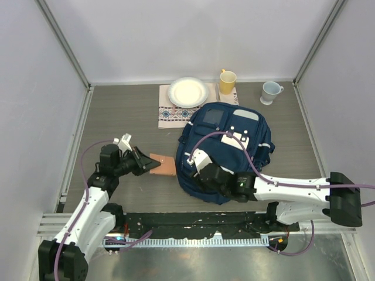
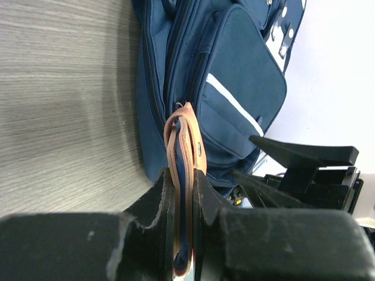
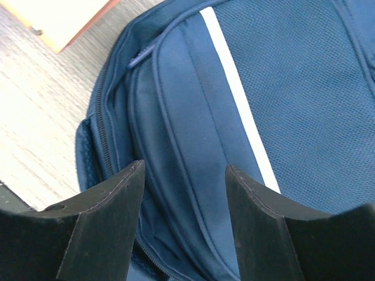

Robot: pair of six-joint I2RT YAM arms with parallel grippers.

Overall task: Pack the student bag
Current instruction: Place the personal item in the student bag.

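left gripper (image 2: 181, 175) clamps a flat tan case (image 2: 185, 132) edge-on just beside the student bag (image 1: 234, 146) lying mid-table, so the right gripper (image 3: 184, 170), jaws wide over its edge, should first open a mouth for it.

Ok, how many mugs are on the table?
2. A yellow mug at the far edge, beside the plate; a pale grey mug further right, on bare table. The backpack may hide others.

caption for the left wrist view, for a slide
Left tool clamps a tan leather case edge-on beside the navy backpack.
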